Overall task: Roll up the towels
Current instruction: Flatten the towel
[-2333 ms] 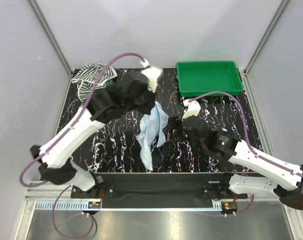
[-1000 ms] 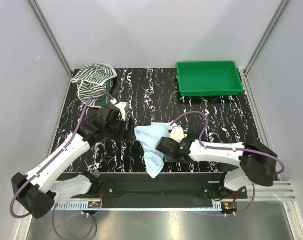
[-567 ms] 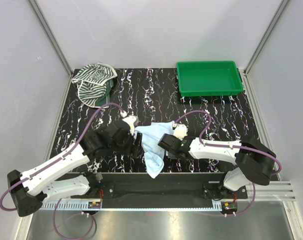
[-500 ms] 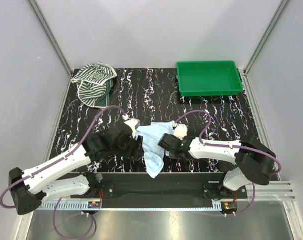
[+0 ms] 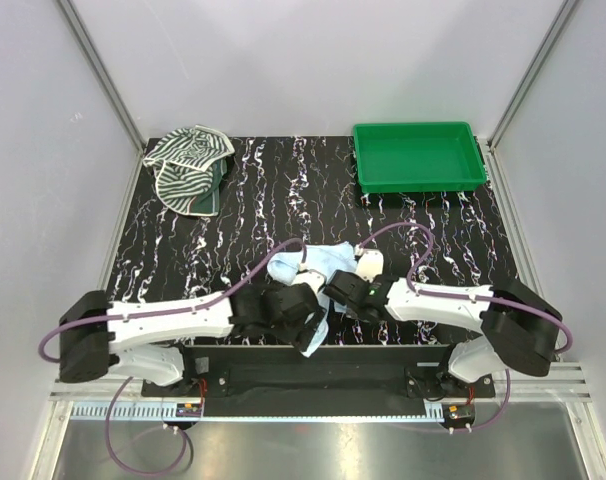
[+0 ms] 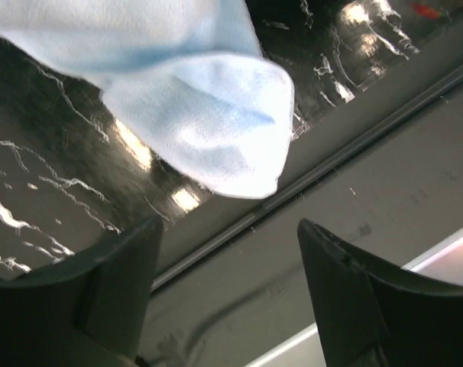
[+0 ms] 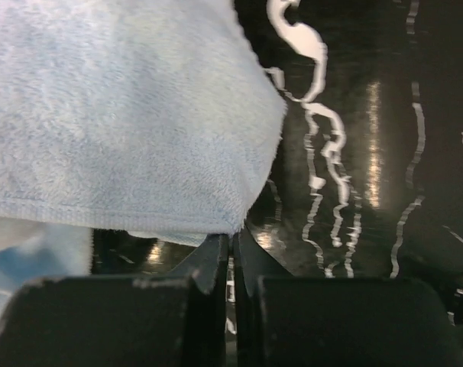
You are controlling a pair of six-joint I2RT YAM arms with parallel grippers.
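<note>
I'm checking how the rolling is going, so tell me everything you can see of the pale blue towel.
The pale blue towel is soft, fleecy cloth with a stitched hem. It is rumpled and loosely folded, not rolled. It lies on the table at the middle front, with one rounded end reaching the near edge. The left gripper stands open over that end. The right gripper is shut at the hem; whether it pinches cloth is unclear.
</note>
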